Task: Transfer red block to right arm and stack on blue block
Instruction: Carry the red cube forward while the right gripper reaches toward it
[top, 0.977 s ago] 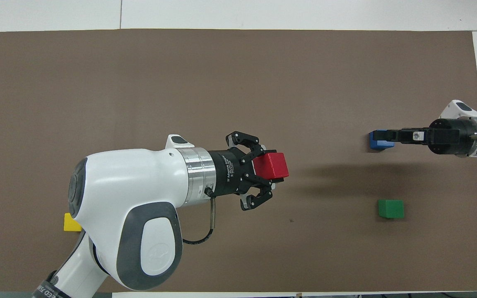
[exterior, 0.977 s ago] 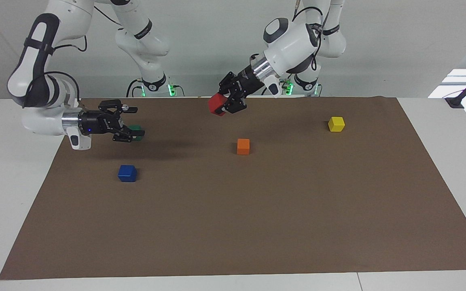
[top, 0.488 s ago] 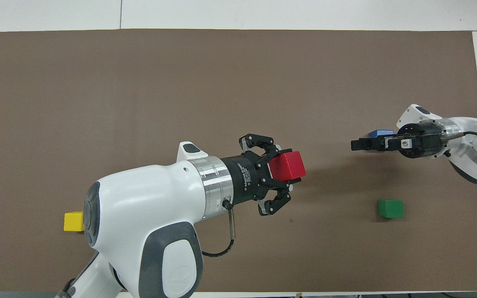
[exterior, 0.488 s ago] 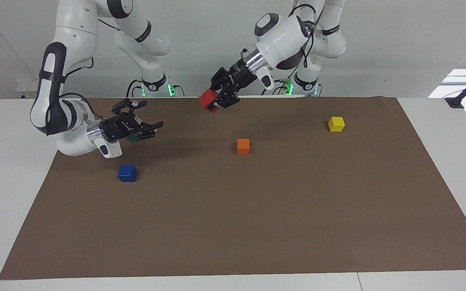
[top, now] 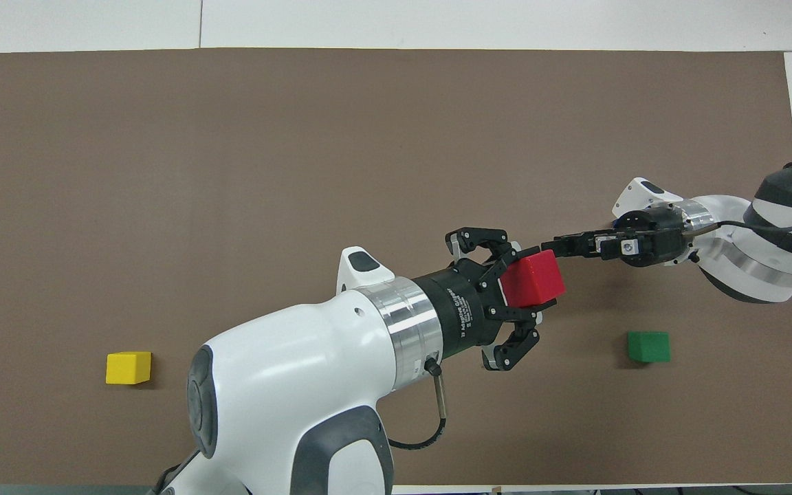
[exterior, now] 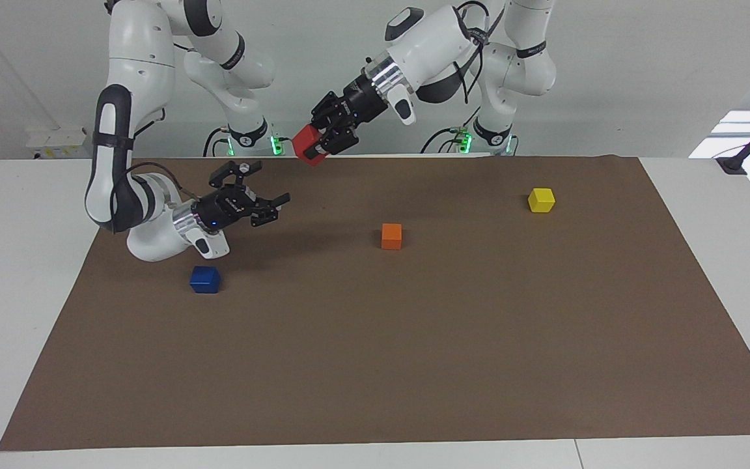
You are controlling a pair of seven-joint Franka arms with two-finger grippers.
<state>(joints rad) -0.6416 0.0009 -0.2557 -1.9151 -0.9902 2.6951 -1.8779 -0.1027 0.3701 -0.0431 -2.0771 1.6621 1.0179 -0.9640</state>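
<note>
Gripping the red block (exterior: 308,144) high over the middle of the mat, the left gripper (exterior: 327,138) offers it at about two o'clock, in the facing view, from the right gripper (exterior: 268,208), whose fingers gape wide and empty just below

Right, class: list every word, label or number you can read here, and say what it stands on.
"Adaptive Gripper": white print on the black body of the left end effector; the smaller line beside it is unreadable.
"VAN...": white lettering on the black strap around the right arm; the rest is unreadable.
</note>
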